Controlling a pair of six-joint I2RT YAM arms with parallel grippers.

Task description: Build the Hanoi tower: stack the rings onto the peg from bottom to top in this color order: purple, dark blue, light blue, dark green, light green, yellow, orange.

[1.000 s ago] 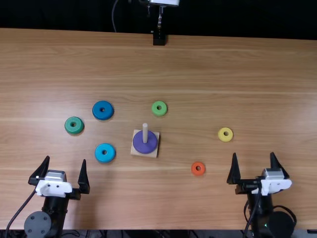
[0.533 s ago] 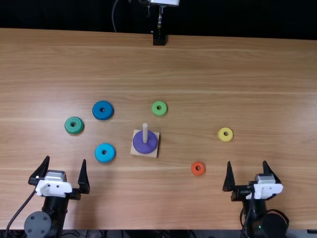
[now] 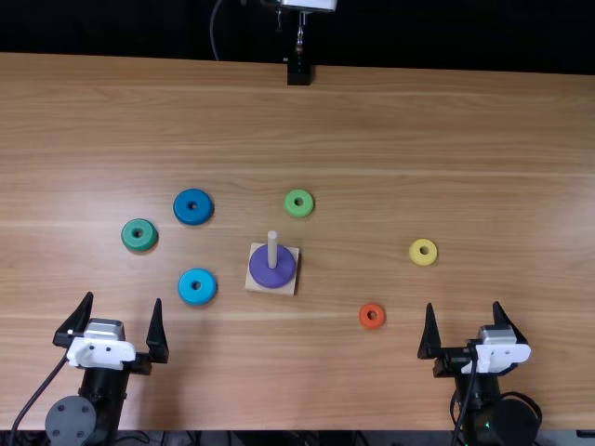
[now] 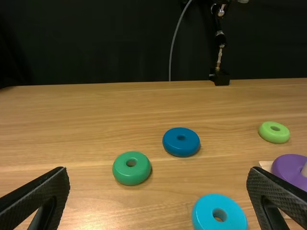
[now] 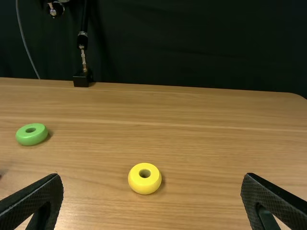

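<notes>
Toward the peg's (image 3: 272,249) eight and four o'clock, left gripper (image 3: 125,299) and right gripper (image 3: 463,308) stand spread, empty. Purple ring (image 3: 264,273) encircles it, presumably as foundation; dark blue (image 3: 185,213) lies at ten, light blue (image 3: 189,295) nine, dark green (image 3: 132,242) between, light green (image 3: 292,210) one, yellow (image 3: 417,257) three, orange (image 3: 366,322) four.

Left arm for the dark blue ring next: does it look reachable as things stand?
Likely yes. The left gripper has open, empty fingers, and the dark blue ring lies uncovered. The dark green ring and light blue ring flank the way, with a gap between them.
</notes>
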